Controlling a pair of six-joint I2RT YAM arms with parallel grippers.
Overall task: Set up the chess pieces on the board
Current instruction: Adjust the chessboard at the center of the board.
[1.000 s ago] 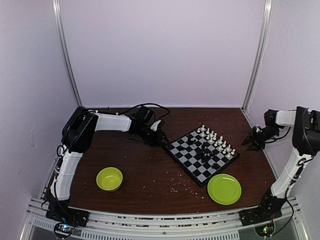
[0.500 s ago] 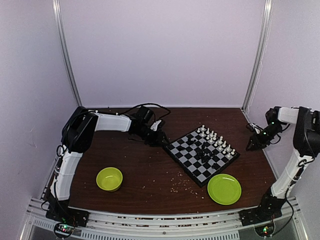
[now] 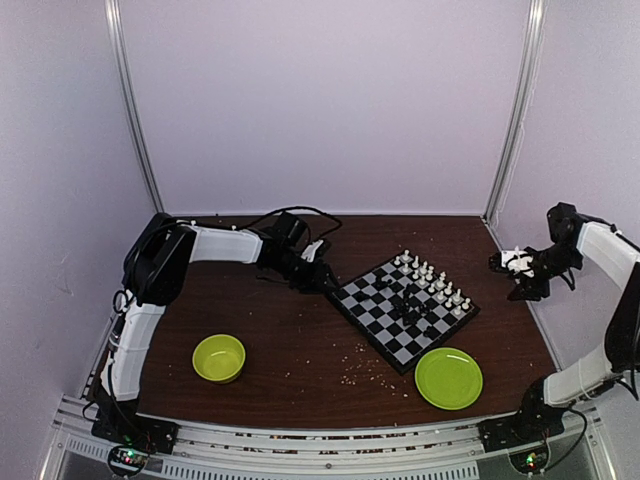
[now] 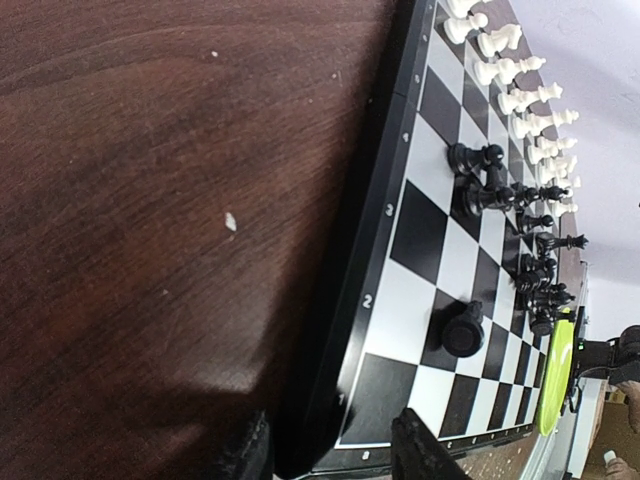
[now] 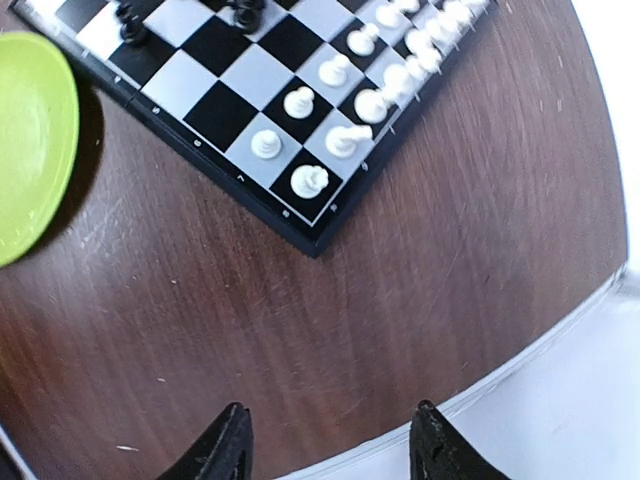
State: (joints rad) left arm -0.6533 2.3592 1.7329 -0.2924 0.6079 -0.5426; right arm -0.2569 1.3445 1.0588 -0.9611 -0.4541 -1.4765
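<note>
L gripper (image 4: 335, 448) spread, fingers astride left corner of board (image 4: 415, 230), not clamped. R gripper (image 5: 330, 440) spread, empty, right of board. Far-right edge: white pieces (image 5: 300, 100) in two ranks, looks done. Remaining: black pieces (image 4: 475, 158) bunched mid-board, their rows along near-left edge mostly bare.

A lab test cell: plain lilac walls (image 3: 320, 100), metal frame posts (image 3: 133, 110), arms bolted to a table (image 3: 300, 340).

The checkered board (image 3: 385, 330) lies flat, turned cornerwise on the desk (image 3: 290, 350). White pieces (image 3: 432, 277) line its far-right edge, and black pieces (image 3: 408, 303) cluster mid-board.
</note>
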